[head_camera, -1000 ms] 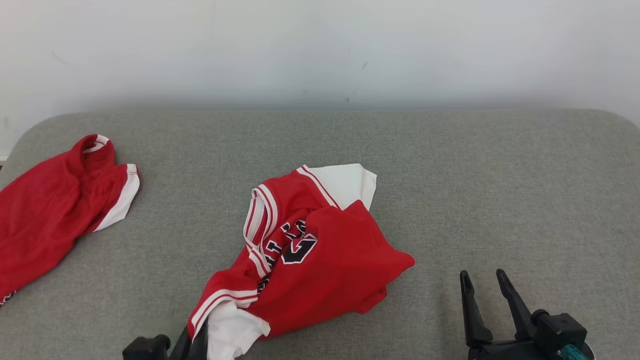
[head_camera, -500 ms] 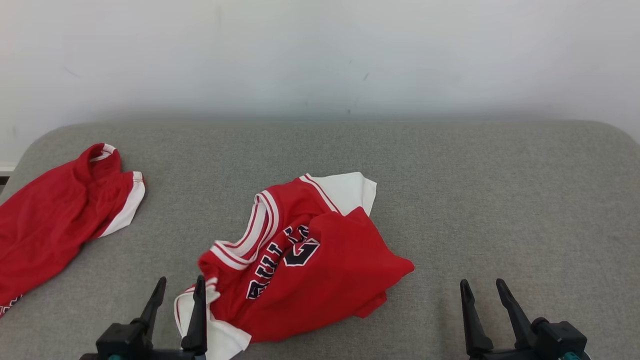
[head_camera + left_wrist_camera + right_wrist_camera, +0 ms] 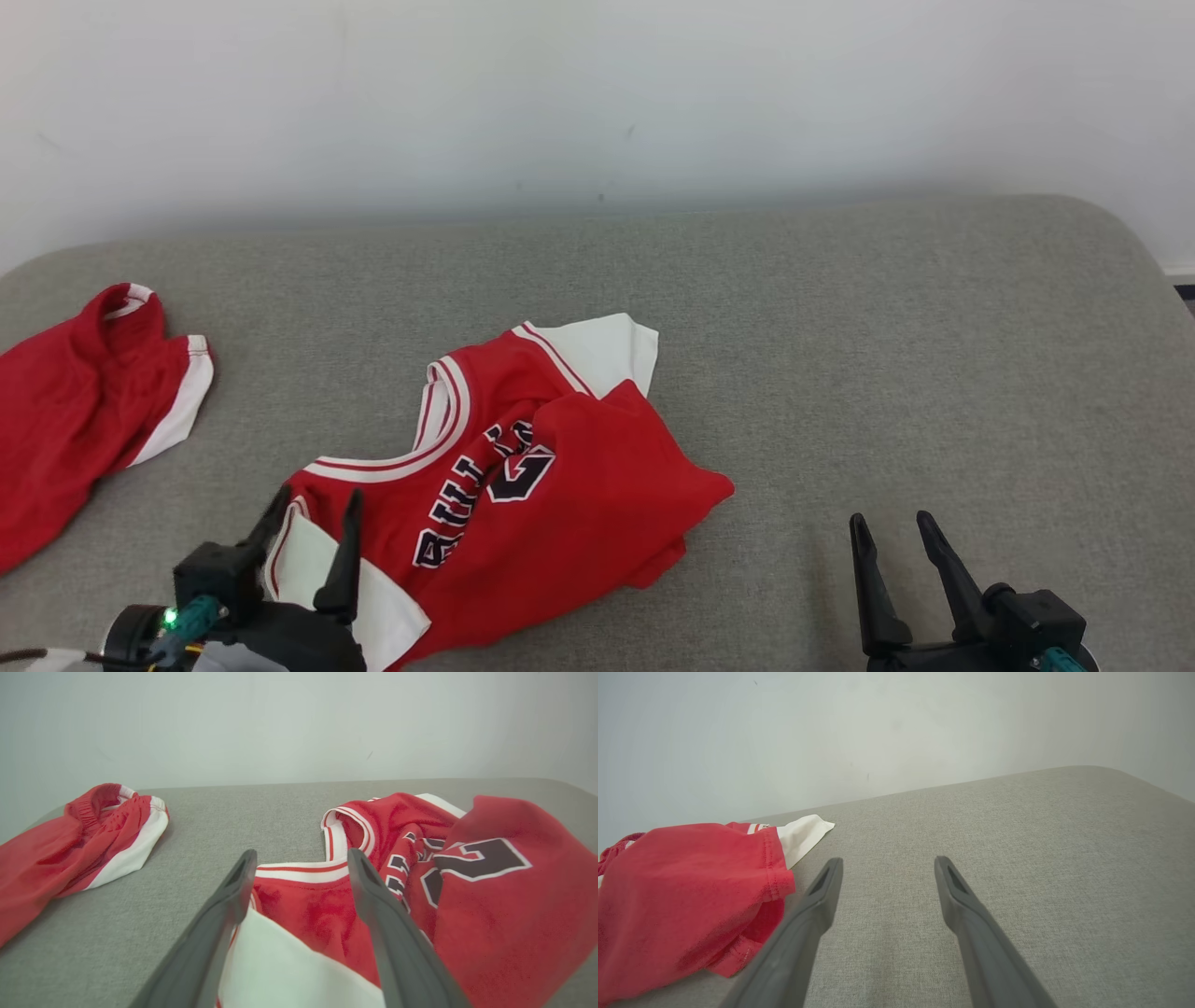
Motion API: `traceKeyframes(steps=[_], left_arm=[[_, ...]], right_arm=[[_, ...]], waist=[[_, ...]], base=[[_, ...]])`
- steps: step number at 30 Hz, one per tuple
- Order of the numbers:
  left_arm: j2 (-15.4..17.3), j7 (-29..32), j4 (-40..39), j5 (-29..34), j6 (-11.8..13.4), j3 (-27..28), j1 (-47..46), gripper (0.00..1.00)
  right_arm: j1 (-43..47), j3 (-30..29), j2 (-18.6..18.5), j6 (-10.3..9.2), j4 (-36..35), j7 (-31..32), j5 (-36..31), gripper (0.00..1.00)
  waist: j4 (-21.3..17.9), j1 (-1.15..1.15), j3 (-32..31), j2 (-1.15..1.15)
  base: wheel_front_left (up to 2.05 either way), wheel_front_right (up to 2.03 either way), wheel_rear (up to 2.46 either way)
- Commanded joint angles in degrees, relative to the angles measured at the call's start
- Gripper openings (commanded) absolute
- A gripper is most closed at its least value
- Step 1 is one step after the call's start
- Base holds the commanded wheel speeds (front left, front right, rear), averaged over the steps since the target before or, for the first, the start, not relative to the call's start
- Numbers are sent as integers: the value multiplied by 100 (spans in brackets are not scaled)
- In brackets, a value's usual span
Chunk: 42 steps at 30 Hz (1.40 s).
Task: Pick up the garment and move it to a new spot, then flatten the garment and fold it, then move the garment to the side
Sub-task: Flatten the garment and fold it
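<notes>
The crumpled red jersey (image 3: 560,504) lies on the grey bench (image 3: 887,355); the left tool (image 3: 316,509), spread, sits over its white near corner; the right tool (image 3: 892,527), spread, stands well right of it; the left wrist view reveals the gathered waistband of red shorts (image 3: 70,844) left of it.

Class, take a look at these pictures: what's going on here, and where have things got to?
A two-armed robot is working on a red jersey, which lies crumpled on a grey padded surface, not yet flattened or folded. The left end effector is open at the jersey's near white sleeve, gripping nothing. The right end effector is open over bare surface to the jersey's right. A second red garment lies at the far left.
</notes>
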Motion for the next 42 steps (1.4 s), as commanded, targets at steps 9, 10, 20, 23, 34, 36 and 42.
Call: traceKeyframes(steps=[9,10,20,23,34,36,42], left_arm=[[334,142,1085,-2,117,184,-638,100],[306,207,1174,-55,145,200,-632,100],[103,185,1338,-476,-10,321,-613,0],[96,170,1078,-520,20,339,-444,0],[52,415,48,-846,429,533,712,0],[32,415,5,-868,458,550,794,0],[18,229,69,-811,504,544,951,100]], right_arm=[[-145,-49,-8,-13,8,0,31,100],[-157,-56,-8,-13,12,0,44,100],[-54,-179,-6,-13,-6,0,14,100],[-18,-217,-11,-13,-19,-1,10,100],[-12,-156,-8,-13,30,0,52,100],[-6,-158,-10,-13,33,0,52,100],[0,-158,-9,-13,72,0,12,100]], waist=[[-471,0,400,0],[-481,0,408,0],[-129,0,288,0],[122,0,252,0],[668,0,191,0],[684,0,185,0],[727,0,134,0]], base=[[0,0,0],[0,0,0],[0,0,0],[0,0,0],[0,0,0],[0,0,0],[0,0,0]])
